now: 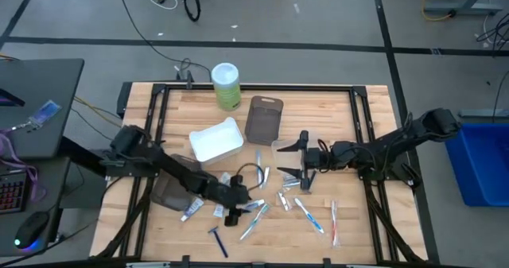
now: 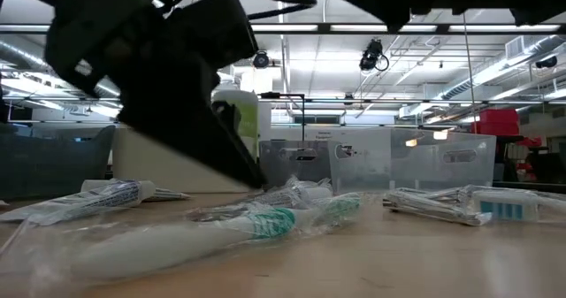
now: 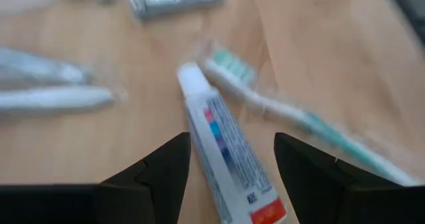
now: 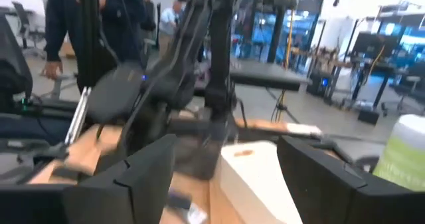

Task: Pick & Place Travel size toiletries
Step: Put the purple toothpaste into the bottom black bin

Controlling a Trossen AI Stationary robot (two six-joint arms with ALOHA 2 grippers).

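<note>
The left gripper hangs low with fingers spread wide astride a small white toothpaste tube with blue and red print lying on the pale wooden table, apparently lined up for a grasp (the right gripper, also wide open, waits above mid-table).

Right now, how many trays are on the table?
4: white tray left of centre, brown tray at the far middle, clear tray at centre, dark tray near the left edge, partly under the left arm. More may be hidden.
</note>
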